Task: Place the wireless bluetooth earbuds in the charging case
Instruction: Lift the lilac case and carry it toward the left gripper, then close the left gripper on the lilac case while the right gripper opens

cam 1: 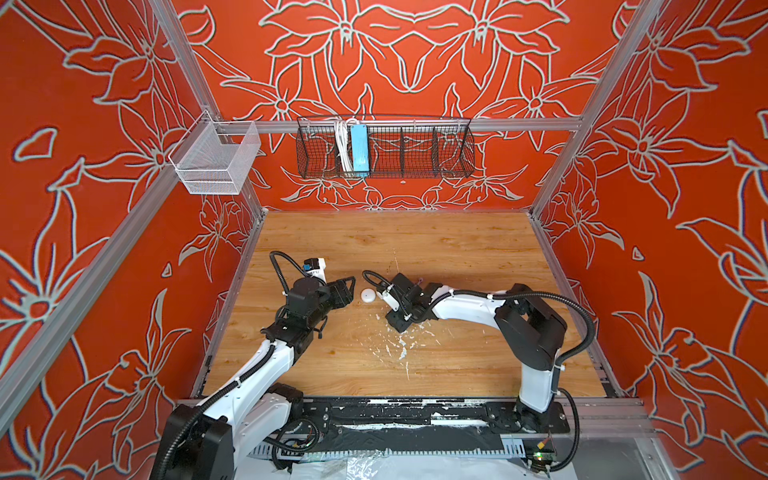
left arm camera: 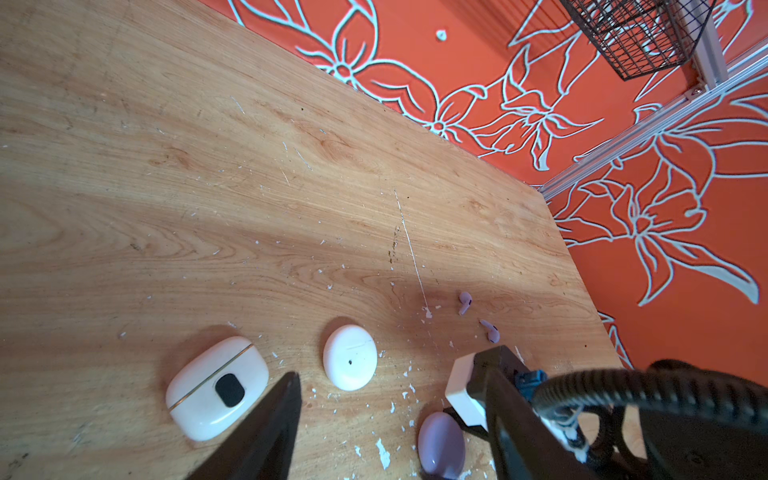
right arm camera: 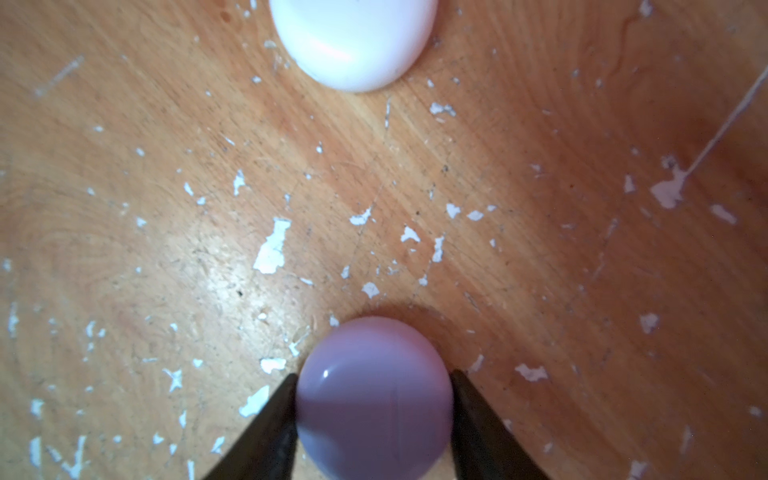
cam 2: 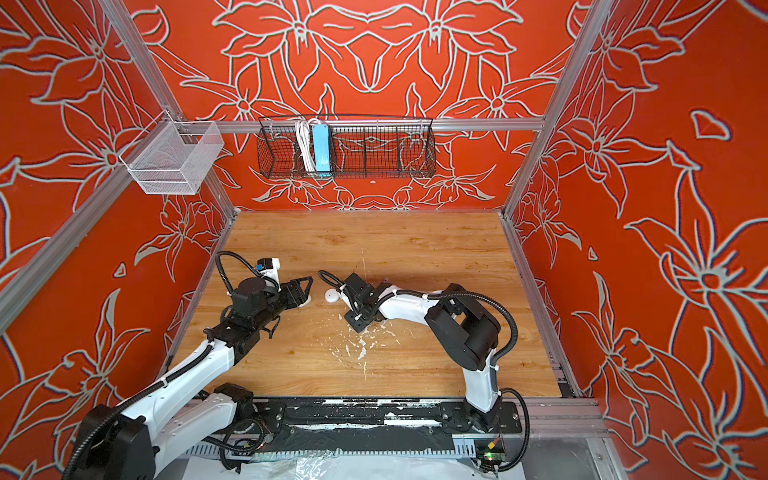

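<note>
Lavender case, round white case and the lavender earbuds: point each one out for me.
lavender case [right arm camera: 374,399]: right wrist view, middle of its rounded top.
round white case [left arm camera: 350,355]: left wrist view, middle of its top face.
lavender earbuds [left arm camera: 464,300]: left wrist view, head of one bud.

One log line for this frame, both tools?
phase: grasp case | right tool: jaws against lavender case sides | left tool: open, empty | lavender earbuds: loose on table

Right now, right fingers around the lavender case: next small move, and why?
I'd firm up the right gripper on the lavender case and hold it steady: its fingers sit against both sides, the case is closed, and the lavender buds lie loose nearby, so it likely needs opening first.
</note>
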Robot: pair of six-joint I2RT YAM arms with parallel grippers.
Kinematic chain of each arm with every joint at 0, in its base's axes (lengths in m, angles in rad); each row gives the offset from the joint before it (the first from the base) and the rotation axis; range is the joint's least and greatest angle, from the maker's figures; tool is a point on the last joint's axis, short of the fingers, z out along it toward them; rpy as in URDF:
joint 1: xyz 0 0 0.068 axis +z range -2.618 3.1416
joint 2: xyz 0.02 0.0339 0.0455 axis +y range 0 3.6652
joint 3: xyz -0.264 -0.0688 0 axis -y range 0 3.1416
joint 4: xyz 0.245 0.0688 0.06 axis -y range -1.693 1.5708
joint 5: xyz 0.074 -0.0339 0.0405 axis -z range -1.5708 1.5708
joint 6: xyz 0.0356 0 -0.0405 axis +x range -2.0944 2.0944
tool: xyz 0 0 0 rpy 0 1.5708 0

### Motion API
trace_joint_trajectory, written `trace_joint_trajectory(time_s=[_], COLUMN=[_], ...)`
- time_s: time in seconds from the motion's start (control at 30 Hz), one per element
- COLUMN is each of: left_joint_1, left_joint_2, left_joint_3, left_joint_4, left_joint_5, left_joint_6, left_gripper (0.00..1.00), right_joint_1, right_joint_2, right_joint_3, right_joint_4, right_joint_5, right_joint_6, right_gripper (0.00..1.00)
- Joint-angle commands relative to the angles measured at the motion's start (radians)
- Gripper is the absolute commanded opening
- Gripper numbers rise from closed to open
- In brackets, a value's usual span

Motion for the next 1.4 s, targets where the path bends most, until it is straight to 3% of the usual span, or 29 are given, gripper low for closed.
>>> trace_joint_trajectory(time_s=[0.0, 0.23, 0.4, 0.57, 0.77, 1.07, 1.37], left_joint_1=[0.001, 0.001, 0.001, -0.008, -0.086, -0.229, -0.305], left_joint_2=[0.005, 0.035, 0.022, -0.028, -0.028, -0.044, 0.005], left_joint_3=[0.004, -0.012, -0.064, -0.061, -0.092, 0.019, 0.146], left_joint_4=[0.012, 0.081, 0.287, 0.395, 0.588, 0.373, 0.149], left_joint_5=[0.0, 0.067, 0.279, 0.466, 0.606, 0.688, 0.659], left_joint_6=[-0.009, -0.021, 0.0, -0.025, -0.009, 0.192, 0.308], left_gripper=[0.7, 0.69, 0.69, 0.72, 0.74, 0.68, 0.6], right_joint_1=[0.006, 0.006, 0.02, 0.147, 0.19, 0.224, 0.262], right_joint_2=[0.022, -0.091, -0.315, -0.618, -0.872, -1.006, -1.026], right_joint_3=[0.005, -0.074, -0.204, -0.451, -0.609, -0.684, -0.728], right_joint_4=[-0.017, 0.063, 0.225, 0.523, 0.681, 0.751, 0.834], right_joint_5=[0.007, 0.057, 0.119, 0.346, 0.38, 0.422, 0.446], right_joint_6=[-0.005, 0.007, -0.036, -0.214, -0.351, -0.427, -0.465], right_gripper=[0.5, 0.44, 0.35, 0.34, 0.33, 0.31, 0.29])
